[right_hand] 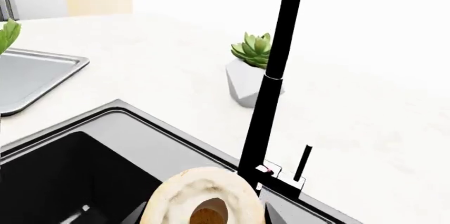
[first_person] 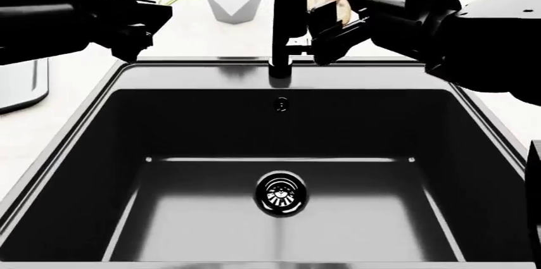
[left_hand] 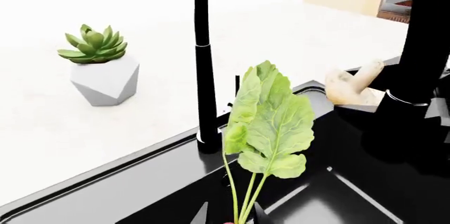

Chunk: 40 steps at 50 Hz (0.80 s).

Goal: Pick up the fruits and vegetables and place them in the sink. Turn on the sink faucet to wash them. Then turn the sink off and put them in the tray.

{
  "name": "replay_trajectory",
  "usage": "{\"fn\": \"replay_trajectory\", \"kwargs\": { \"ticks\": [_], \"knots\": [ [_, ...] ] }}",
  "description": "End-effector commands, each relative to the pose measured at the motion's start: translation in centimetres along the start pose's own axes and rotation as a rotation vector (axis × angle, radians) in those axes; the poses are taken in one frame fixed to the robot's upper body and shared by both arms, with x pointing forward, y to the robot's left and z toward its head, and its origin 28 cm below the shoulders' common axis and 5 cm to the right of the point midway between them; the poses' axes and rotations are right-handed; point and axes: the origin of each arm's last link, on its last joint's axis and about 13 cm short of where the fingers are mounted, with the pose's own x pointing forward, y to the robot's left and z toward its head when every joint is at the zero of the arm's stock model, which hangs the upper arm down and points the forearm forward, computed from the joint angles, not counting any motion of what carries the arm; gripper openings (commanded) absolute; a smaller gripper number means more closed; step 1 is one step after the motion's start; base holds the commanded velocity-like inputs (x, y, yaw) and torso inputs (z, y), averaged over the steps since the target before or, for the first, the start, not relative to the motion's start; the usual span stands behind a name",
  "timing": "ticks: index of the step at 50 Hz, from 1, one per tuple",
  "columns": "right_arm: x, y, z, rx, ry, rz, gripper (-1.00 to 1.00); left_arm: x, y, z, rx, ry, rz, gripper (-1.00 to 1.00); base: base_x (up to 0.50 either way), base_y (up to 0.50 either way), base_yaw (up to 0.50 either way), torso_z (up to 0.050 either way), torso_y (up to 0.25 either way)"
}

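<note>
- While both arms reach in over the back rim of the sink [first_person: 76,123], each gripper carries one item, the left near a far corner of the basin and the right by the faucet.
- Left gripper [first_person: 156,23], at about 10 o'clock in the head view, is closed on the radish [left_hand: 271,121]: the green leaves stand up past its tip, the stems run down between the fingers in the left wrist view, and only a sliver of red shows at the frame edge.
- Right gripper [first_person: 331,28], at about 1 o'clock in the head view, is clamped on the mushroom [first_person: 331,0]; the tan cap and pale stem stick up above its dark fingers, just beside the faucet.
- From the right wrist view the mushroom's round underside fills the lower middle, with the sink's corner up and to the left of it.
- Sink faucet [first_person: 286,22] rises as a black post from the middle of the back rim, at 12 o'clock, between the two grippers; its thin side lever [right_hand: 303,162] stands upright beside the base.
- Basin is black, with a round chrome drain [first_person: 280,193] at the centre of the floor and no water visible.
- Tray [right_hand: 31,76], grey with a raised rim, lies on the white worktop [right_hand: 162,60] off the sink's left side, at 9 o'clock in the head view.
- Succulent in a faceted white pot [left_hand: 103,74] sits on the worktop behind the faucet, towards 11 o'clock.
</note>
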Motion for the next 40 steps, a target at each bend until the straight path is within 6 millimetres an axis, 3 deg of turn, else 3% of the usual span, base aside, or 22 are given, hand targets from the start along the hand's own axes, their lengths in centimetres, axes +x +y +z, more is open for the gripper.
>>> {"fn": "replay_trajectory", "kwargs": {
  "ticks": [1, 14, 27, 40],
  "knots": [
    [1.6, -0.8, -2.7, -0.031, 0.149, 0.002, -1.0, 2.6, 1.1, -2.0, -0.032, 0.139, -0.01, -1.0, 0.0, 0.0, 0.0, 0.0, 0.0],
    [0.3, -3.0, -5.6, -0.077, 0.334, -0.021, -1.0, 8.6, 1.7, -6.4, -0.039, 0.376, -0.1, -1.0, 0.0, 0.0, 0.0, 0.0, 0.0],
    [3.7, -1.6, -9.1, -0.141, 0.457, 0.054, -1.0, 14.6, 1.2, -10.7, -0.02, 0.513, -0.185, -1.0, 0.0, 0.0, 0.0, 0.0, 0.0],
    [4.3, 0.1, -13.6, -0.249, 0.628, 0.159, -1.0, 16.4, 0.0, -14.8, 0.003, 0.655, -0.258, -1.0, 0.0, 0.0, 0.0, 0.0, 0.001]
  ]
}}
